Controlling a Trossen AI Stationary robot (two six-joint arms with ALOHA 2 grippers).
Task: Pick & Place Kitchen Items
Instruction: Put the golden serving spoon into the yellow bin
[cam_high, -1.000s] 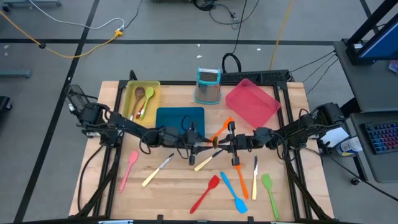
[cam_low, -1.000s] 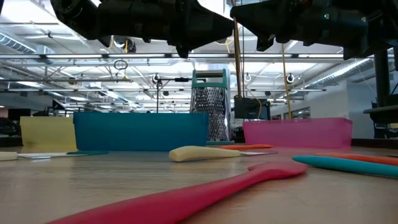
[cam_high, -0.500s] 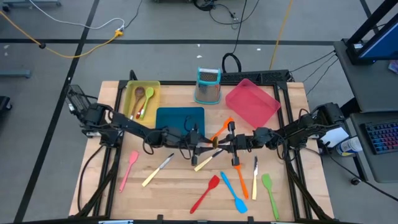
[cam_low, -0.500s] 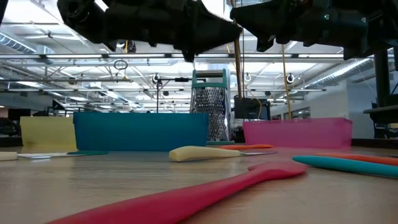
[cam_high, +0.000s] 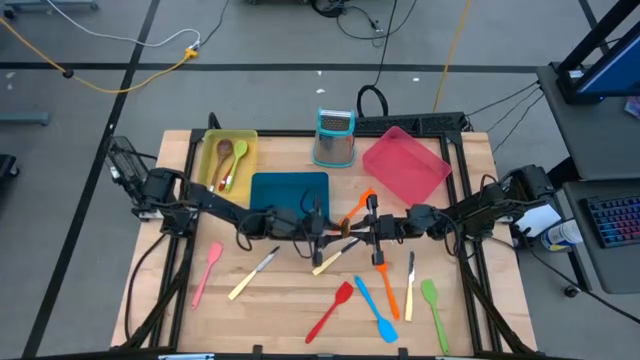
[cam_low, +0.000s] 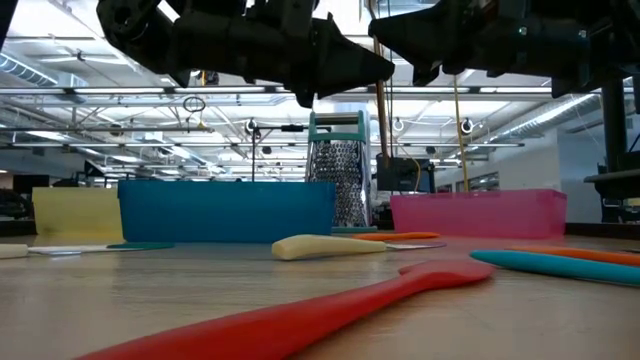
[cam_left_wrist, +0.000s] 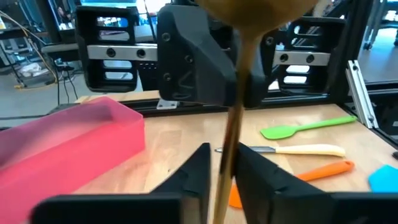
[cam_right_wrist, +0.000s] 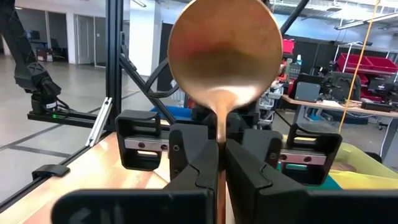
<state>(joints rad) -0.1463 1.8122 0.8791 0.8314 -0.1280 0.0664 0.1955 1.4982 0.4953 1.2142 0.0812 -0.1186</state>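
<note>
Wooden spoon (cam_right_wrist: 225, 56) is cut off in both wrist views; right gripper (cam_right_wrist: 221, 163) jaws clamp its handle, left gripper (cam_left_wrist: 222, 163) jaws close around it mid-table.

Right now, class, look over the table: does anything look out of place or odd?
One wooden spoon is off the table, clamped in the shut right gripper, with the left gripper at the same handle: two arms on one utensil. The pink tray lies askew to the table's edges.
</note>
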